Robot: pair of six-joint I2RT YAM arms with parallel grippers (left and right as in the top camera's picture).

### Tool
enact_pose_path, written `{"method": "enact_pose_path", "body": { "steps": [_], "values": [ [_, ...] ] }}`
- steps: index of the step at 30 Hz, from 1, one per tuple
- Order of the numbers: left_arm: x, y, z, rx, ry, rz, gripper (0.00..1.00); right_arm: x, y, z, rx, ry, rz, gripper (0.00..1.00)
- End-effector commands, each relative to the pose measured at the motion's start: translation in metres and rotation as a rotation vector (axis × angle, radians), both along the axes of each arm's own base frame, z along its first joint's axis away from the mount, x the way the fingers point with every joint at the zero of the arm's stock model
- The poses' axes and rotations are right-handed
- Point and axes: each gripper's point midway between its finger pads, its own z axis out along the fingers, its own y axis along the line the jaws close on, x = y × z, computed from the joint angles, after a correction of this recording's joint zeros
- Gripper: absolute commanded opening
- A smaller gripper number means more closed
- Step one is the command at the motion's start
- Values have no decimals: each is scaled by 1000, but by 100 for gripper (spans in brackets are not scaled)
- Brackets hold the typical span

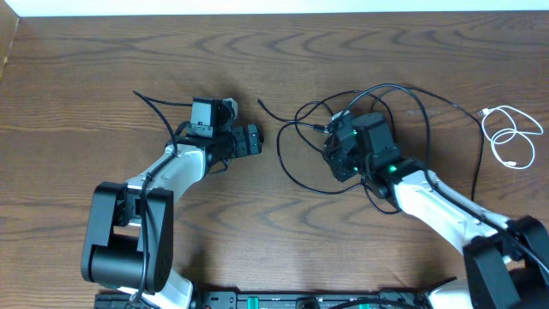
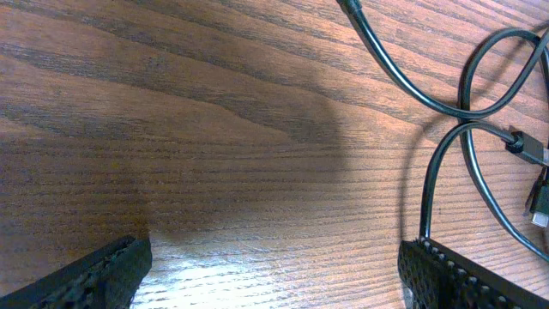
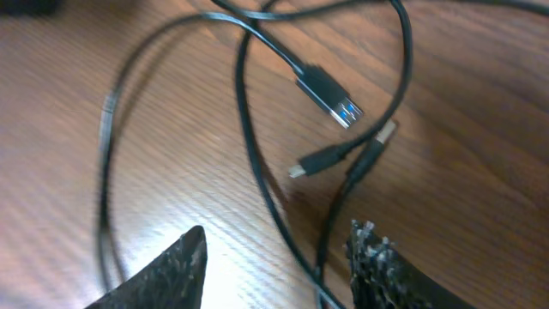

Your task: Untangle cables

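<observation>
A tangle of black cables lies in loops at the table's centre right. A white cable lies coiled and apart at the far right. My right gripper sits over the tangle. In the right wrist view it is open, with two black strands running between its fingers. A USB plug with a blue insert and two small plugs lie just ahead. My left gripper is open and empty just left of the tangle. Crossed black loops show at its upper right.
A thin black cord runs from the upper left toward the left arm's wrist. One black cable end pokes out above my left gripper. The table's far edge runs along the top, and the arm bases stand at the front.
</observation>
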Motion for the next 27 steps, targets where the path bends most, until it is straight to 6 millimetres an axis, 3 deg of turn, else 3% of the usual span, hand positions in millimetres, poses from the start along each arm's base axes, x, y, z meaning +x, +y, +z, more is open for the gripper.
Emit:
{"method": "enact_pose_path", "body": {
  "steps": [1,13,27],
  "values": [
    [-1,1,1,1,-2,4,98,10,-9,-10,-97,-35,-6,47],
    [-1,1,1,1,-2,4,98,0,13,-35,-12,45,83,44],
    [-1,1,1,2,-2,4,98,-5,10,-54,-38,88,88,33]
  ]
}}
